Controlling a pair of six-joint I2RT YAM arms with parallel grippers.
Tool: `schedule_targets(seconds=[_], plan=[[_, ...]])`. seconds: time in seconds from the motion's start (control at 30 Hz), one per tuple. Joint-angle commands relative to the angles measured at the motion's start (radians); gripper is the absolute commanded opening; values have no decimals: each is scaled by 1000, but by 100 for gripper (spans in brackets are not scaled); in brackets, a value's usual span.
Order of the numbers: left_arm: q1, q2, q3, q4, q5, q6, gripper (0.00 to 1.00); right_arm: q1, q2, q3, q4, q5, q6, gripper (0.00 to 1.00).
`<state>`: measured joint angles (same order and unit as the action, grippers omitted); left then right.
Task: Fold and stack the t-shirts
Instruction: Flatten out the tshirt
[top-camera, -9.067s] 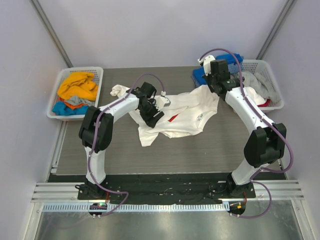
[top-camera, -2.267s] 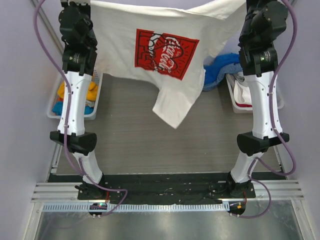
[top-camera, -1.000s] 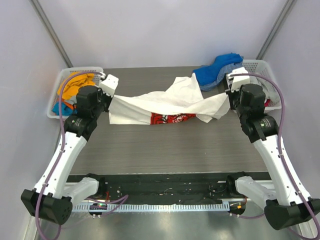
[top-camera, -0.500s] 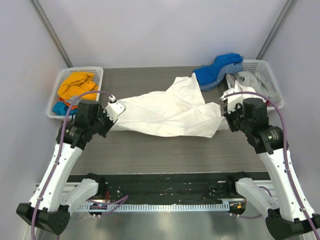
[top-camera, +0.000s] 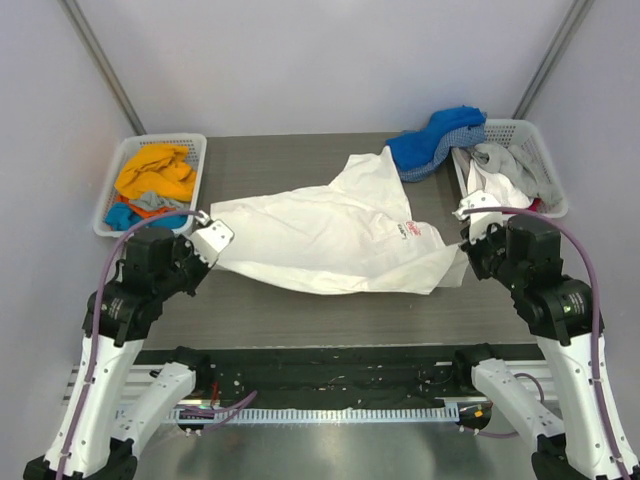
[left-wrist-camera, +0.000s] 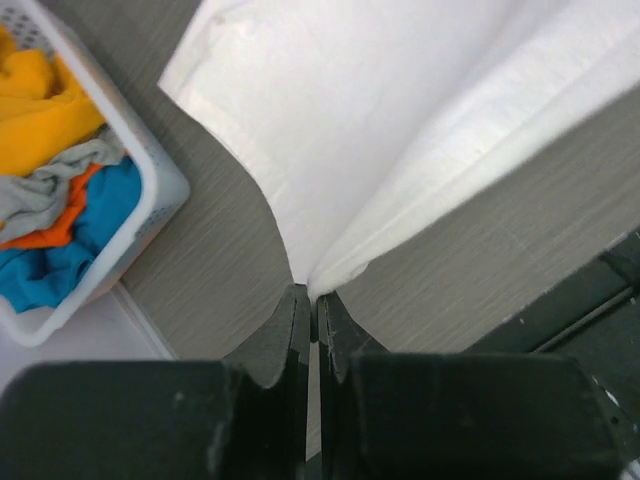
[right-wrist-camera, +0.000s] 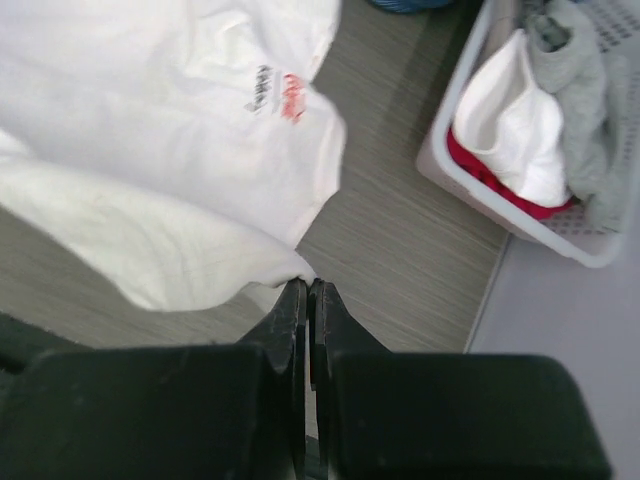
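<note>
The large white t-shirt (top-camera: 330, 235) lies spread across the table, its printed neck label (top-camera: 410, 230) showing. Its chest logo is hidden. My left gripper (top-camera: 207, 262) is shut on the shirt's near-left corner. In the left wrist view the cloth (left-wrist-camera: 400, 120) fans out from the pinched fingertips (left-wrist-camera: 311, 295). My right gripper (top-camera: 462, 258) is shut on the near-right corner. The right wrist view shows the white fabric (right-wrist-camera: 150, 150) bunched at its tips (right-wrist-camera: 308, 285). Both corners are held well above the table.
A white basket (top-camera: 112, 228) at the far left holds orange (top-camera: 155, 172), blue and grey shirts. Another basket (top-camera: 548, 208) at the far right holds grey (top-camera: 510, 165) and white-red cloth. A blue shirt (top-camera: 435, 135) drapes over its edge onto the table.
Both grippers have moved up and apart with the shirt's corners. The white shirt has spread wider and flatter, and its neck label now shows.
</note>
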<state>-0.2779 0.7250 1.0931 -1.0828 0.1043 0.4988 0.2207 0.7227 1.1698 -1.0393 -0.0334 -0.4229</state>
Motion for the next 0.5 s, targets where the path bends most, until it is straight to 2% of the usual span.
schedule_targets(seconds=[0.0, 0.07, 0.13, 0.27, 0.3, 0.33, 0.37, 0.4, 0.43, 0.47], plan=[[-1, 29, 37, 307, -205, -114, 0, -1, 64, 89, 246, 237, 50, 1], [-1, 82, 74, 471, -296, -157, 0, -1, 156, 176, 370, 337, 53, 1], [-1, 200, 184, 546, -348, -193, 0, -3, 237, 279, 429, 381, 52, 1], [2, 468, 431, 765, -460, -162, 0, -1, 546, 621, 548, 450, -12, 1], [6, 531, 564, 799, -497, -152, 0, -3, 613, 683, 577, 466, -23, 1], [12, 683, 649, 822, -508, -149, 0, -1, 673, 752, 614, 474, -30, 1], [22, 765, 747, 824, -517, -158, 0, -3, 804, 910, 625, 490, -34, 1], [23, 845, 963, 821, -558, -157, 0, -3, 864, 1000, 634, 506, -33, 1], [26, 1019, 1081, 824, -581, -152, 0, -4, 921, 1089, 663, 515, -31, 1], [28, 1095, 1327, 814, -601, -131, 0, -4, 1039, 1266, 676, 532, -42, 1]])
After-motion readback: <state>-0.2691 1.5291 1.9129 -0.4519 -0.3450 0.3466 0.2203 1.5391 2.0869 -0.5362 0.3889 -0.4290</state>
